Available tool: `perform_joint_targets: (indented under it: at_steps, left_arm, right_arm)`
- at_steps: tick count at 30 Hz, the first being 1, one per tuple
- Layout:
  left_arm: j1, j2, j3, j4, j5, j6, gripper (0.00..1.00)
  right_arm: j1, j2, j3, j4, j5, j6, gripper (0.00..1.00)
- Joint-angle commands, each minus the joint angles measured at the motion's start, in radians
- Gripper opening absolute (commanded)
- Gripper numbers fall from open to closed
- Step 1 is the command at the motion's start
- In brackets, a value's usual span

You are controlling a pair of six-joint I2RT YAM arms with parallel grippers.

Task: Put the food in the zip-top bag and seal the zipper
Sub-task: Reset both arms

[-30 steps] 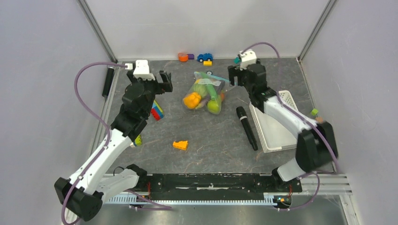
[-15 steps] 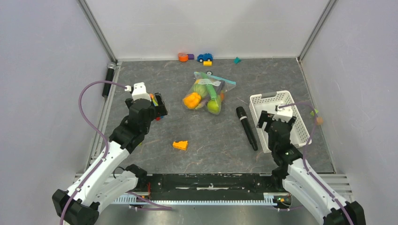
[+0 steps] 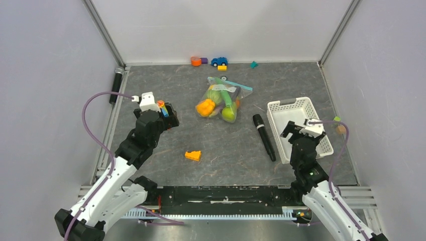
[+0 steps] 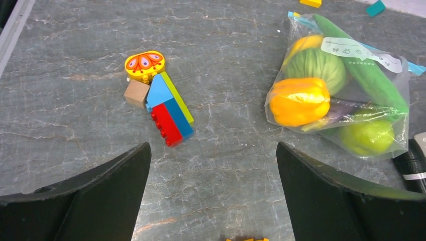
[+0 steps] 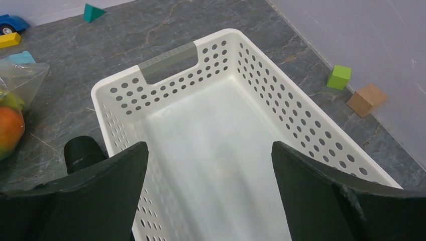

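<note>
Both grippers are wide open and empty. The food looks packed.
The left gripper (image 4: 213,201) holds nothing, and the bag (image 4: 351,85) lies ahead to its right with the food (image 4: 299,100) inside. The right gripper (image 5: 210,201) hangs over the basket (image 5: 166,60), bag off to its left. I can't tell if the zipper (image 3: 239,86) is shut. If not, pinch along it next.

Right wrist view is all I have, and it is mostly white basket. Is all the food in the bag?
Observer: The left wrist view shows the food inside the zip-top bag; I see none loose.
Operator: Is the zipper shut?
Observer: Cannot tell; in the top view the zipper is too small to judge.
Operator: Where is the left gripper?
Observer: The left gripper is open and empty, by the toy blocks, left of the bag.
</note>
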Motion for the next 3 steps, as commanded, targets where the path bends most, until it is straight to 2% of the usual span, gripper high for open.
perform_joint_targets:
  at_steps: [1, 3]
  left_arm:
    - [0.004, -0.04, -0.018, 0.066, 0.029, -0.014, 1.0]
    - [0.004, -0.055, -0.023, 0.07, 0.034, -0.009, 1.0]
  right_arm:
    - [-0.001, -0.034, -0.015, 0.016, 0.029, 0.014, 0.98]
    - [0.0, -0.059, -0.017, 0.016, 0.034, 0.012, 0.98]
